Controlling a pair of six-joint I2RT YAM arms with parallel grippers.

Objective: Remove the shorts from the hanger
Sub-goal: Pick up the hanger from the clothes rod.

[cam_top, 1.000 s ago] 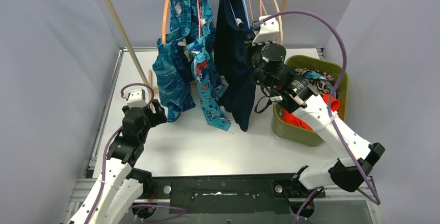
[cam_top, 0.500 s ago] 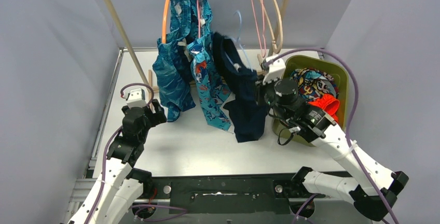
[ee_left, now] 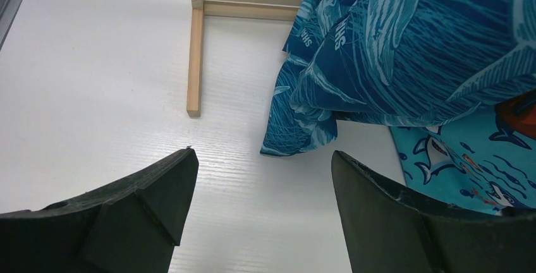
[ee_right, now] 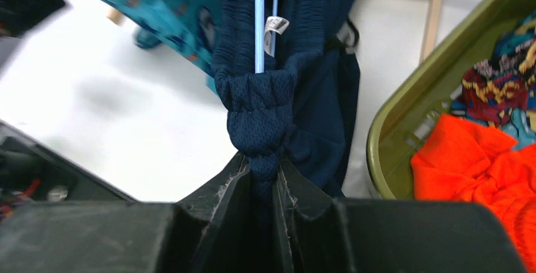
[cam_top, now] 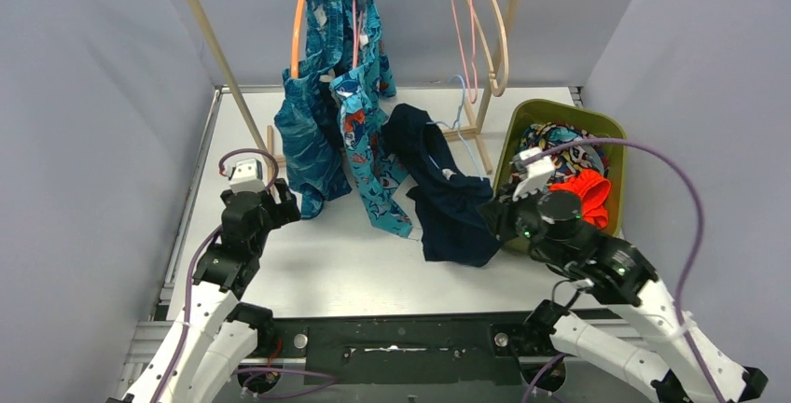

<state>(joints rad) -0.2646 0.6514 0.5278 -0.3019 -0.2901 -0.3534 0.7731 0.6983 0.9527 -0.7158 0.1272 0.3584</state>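
right tool [cam_top: 492, 215] clamped narrow on the navy shorts [cam_top: 448, 221], and the wrist view showed it plainly: both fingers pinched a bunched fold of the dark mesh waistband [ee_right: 259, 105]. a thin light blue hanger [ee_right: 258, 20] ran straight down into that bunch, with a small white label just beside it. the navy shorts sagged across the middle of the bench [cam_top: 280, 272], stretched from the rack's foot to the tool, with the lower end pooled on the white top just beside the green basket [cam_top: 560, 112].

the basket sat along the right edge, toward the far right corner. inside it lay the orange-red shorts [cam_top: 586, 193] and the multicolour patterned shorts [cam_top: 558, 142], touching each other.

two pairs hung on the wooden rack [cam_top: 215, 44] at the far edge: the teal leaf-print shorts [cam_top: 303, 146] on an orange hanger [cam_top: 298, 20], and the turquoise cartoon-print shorts [cam_top: 371, 165] right against them on a pink hanger [cam_top: 354, 11]. their hems reached down to the bench. further right on the rail hung another pink hanger [cam_top: 454, 11] and a wooden hanger [cam_top: 499, 39].

left tool [cam_top: 280, 207] hung above the bench near the left edge, jaws wide apart and gripping nothing. its own camera looked at the leaf-print hem [ee_left: 354, 90], apart from both fingers.
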